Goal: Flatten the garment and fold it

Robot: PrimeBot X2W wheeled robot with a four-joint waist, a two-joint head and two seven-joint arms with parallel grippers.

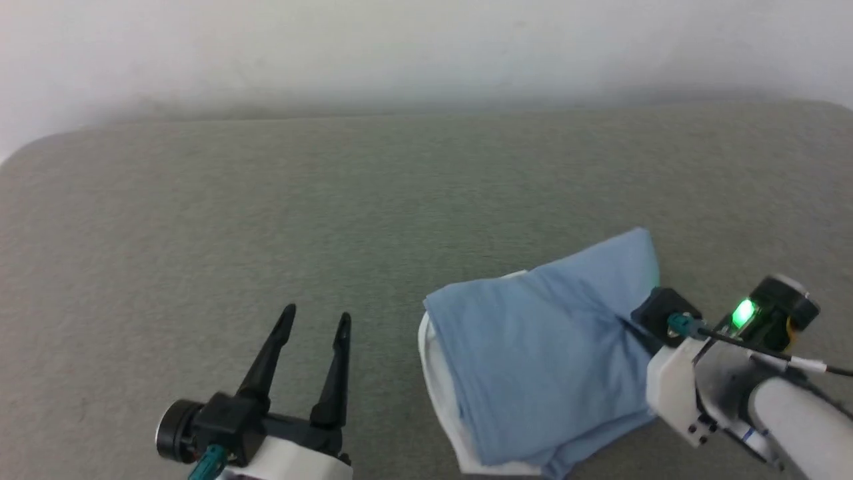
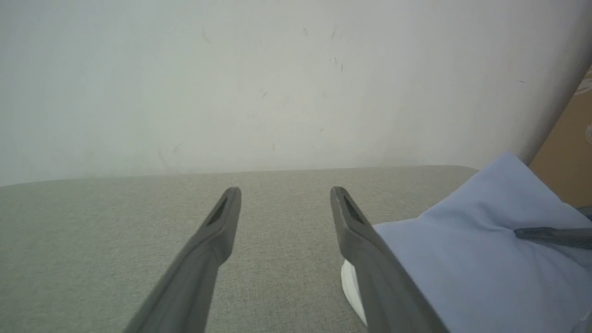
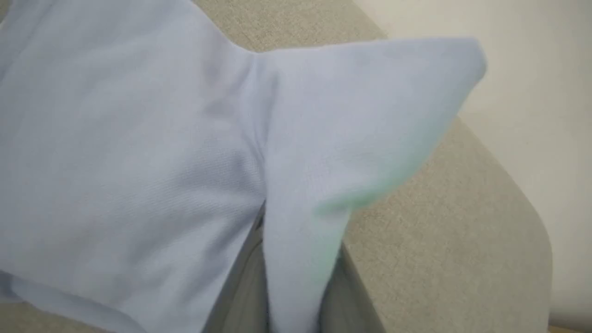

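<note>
The garment (image 1: pixel 533 360), a light blue shirt, lies bunched and folded over on the table at the lower right, with a white edge (image 1: pixel 433 373) showing along its left side. My right gripper (image 1: pixel 633 323) is shut on the garment's right edge. In the right wrist view a ridge of the blue cloth (image 3: pixel 138 138) is pinched between the gripper's two fingers (image 3: pixel 342 296) and one corner sticks up. My left gripper (image 1: pixel 316 315) stands open at the lower left, apart from the garment (image 2: pixel 462 259). Its right finger (image 2: pixel 365 249) is just beside the white edge.
A grey-green fabric table (image 1: pixel 333 200) runs back to a white wall (image 1: pixel 400 40). Its rounded right edge (image 3: pixel 532 222) is close to my right arm. A brown cardboard surface (image 2: pixel 569 152) stands beyond the table's corner.
</note>
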